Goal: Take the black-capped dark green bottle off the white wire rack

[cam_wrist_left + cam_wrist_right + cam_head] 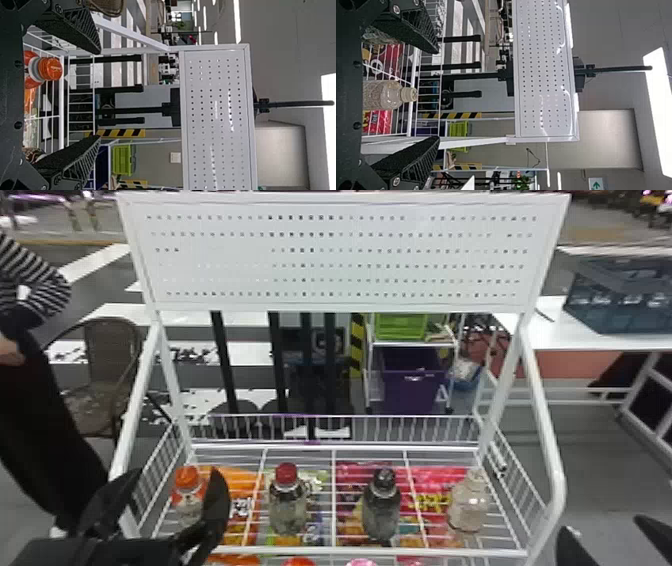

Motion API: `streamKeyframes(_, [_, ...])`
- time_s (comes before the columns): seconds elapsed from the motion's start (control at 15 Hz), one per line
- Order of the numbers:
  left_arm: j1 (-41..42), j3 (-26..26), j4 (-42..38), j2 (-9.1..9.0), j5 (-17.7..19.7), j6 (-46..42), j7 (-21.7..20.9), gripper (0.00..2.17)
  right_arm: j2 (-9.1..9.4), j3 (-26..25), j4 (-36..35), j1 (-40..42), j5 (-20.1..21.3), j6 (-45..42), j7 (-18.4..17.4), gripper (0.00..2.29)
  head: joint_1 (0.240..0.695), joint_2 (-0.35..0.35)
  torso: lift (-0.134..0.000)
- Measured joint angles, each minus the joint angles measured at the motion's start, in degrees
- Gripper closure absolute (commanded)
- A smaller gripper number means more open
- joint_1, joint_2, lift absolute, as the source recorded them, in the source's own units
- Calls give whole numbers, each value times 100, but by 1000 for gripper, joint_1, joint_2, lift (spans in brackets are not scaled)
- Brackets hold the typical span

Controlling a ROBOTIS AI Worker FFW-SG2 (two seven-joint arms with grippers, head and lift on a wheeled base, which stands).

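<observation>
Rack: white wire rack [310,551], perforated panel [345,257] above
Bottles, left to right: orange-capped bottle [188,478], red-capped bottle [287,510], black-capped dark green bottle [381,510], clear bottle [467,507]
Under the wires: colourful packets [435,476]
Left gripper [176,471]: fingers parted, near the orange-capped bottle
Right gripper [600,524]: fingers parted, beyond the rack's right side
Behind: green crate [400,325] above purple bin [412,390]

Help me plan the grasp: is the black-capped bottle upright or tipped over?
Upright. In the head view, the black-capped bottle stands on the white wire rack, its black cap on top and its body below.
</observation>
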Motion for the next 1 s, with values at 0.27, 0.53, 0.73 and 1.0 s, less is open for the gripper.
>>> streamKeyframes(0.27, [-8, -9, 12, -7, 0, -6, 0, 137, 0, -6, 0, 14, 0, -1, 0, 124, 499, 0, 0])
streamKeyframes(0.53, [-10, -10, 14, -3, 0, -9, 0, 137, 0, -9, 2, 17, 0, -1, 0, 124, 499, 0, 0])
streamKeyframes(0.73, [-24, -10, 8, -6, 0, -2, 0, 137, 0, 28, 104, 0, 30, -2, 0, 124, 499, 0, 0])
streamKeyframes(1.0, [-34, -27, 24, -9, -2, -1, 1, 137, 0, 492, 918, -234, 370, -272, 0, 124, 499, 0, 0])
